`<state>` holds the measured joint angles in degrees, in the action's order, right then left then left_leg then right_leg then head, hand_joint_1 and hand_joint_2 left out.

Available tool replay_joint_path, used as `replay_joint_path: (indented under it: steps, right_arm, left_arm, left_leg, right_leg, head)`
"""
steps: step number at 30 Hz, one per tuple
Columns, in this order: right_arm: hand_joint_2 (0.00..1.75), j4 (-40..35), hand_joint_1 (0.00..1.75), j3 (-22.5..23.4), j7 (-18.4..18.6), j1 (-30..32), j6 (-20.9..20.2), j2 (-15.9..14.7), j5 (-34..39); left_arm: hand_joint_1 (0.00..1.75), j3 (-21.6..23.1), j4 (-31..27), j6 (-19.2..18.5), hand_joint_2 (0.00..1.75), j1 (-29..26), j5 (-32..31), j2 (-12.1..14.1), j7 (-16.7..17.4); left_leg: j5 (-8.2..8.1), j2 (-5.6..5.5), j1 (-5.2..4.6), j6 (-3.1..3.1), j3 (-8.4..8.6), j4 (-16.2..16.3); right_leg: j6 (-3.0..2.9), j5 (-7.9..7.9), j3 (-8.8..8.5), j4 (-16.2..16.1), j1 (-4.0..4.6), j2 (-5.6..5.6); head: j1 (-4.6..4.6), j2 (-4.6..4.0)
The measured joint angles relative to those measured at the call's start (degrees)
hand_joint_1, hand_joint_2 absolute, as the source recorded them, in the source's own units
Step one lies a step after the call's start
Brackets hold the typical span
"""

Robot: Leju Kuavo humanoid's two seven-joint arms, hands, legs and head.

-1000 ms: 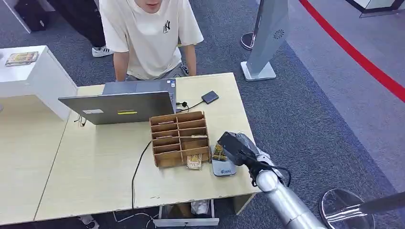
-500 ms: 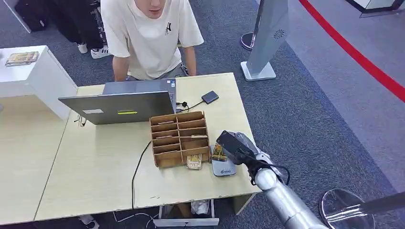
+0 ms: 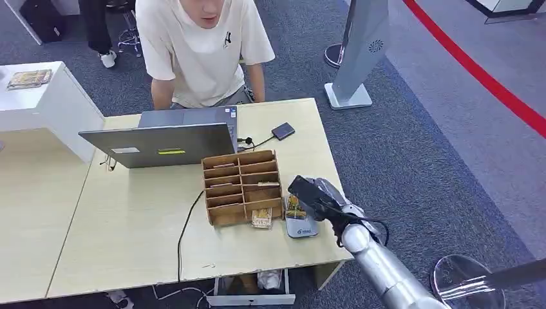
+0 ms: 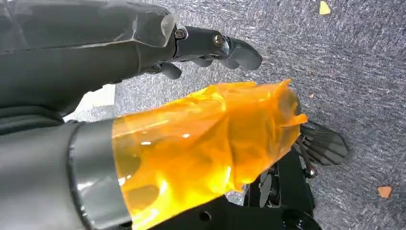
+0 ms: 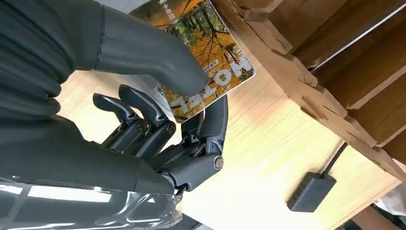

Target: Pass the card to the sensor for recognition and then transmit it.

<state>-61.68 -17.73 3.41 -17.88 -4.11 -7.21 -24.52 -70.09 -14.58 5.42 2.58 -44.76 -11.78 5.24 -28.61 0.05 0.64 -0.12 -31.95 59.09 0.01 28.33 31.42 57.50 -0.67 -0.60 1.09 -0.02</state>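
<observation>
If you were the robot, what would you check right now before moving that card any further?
1. Card held: ok, pinched between thumb and fingers of the right hand.
2. Card over the sensor: ok, beside the wooden organizer.
3. Card actually read: cannot tell.
4. Card clear of the organizer's edge: ok in the right wrist view, but close.
5. Left hand out of the way: ok, empty above the carpet.
6. Person ready to receive: cannot tell, standing behind the laptop.

Sensor [image 3: 301, 226] lies right of organizer [image 3: 243, 187], in front of laptop [image 3: 161, 143].
</observation>
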Motion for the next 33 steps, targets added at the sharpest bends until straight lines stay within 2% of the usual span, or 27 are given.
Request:
replay_joint_path:
  steps: [33]
  right_arm:
    - [1.75,4.57,1.75,-2.43,0.61,-2.81,-0.61,0.02,-2.01]
  left_arm:
    - [0.00,-1.42,-1.03,-0.46,0.00,0.00,0.50,-0.98,0.15]
  left_leg:
    - [0.00,0.00,0.00,0.00,0.00,0.00]
  right_leg:
    - [0.00,0.00,-0.01,0.00,0.00,0.00]
  head:
    - [0.00,0.00]
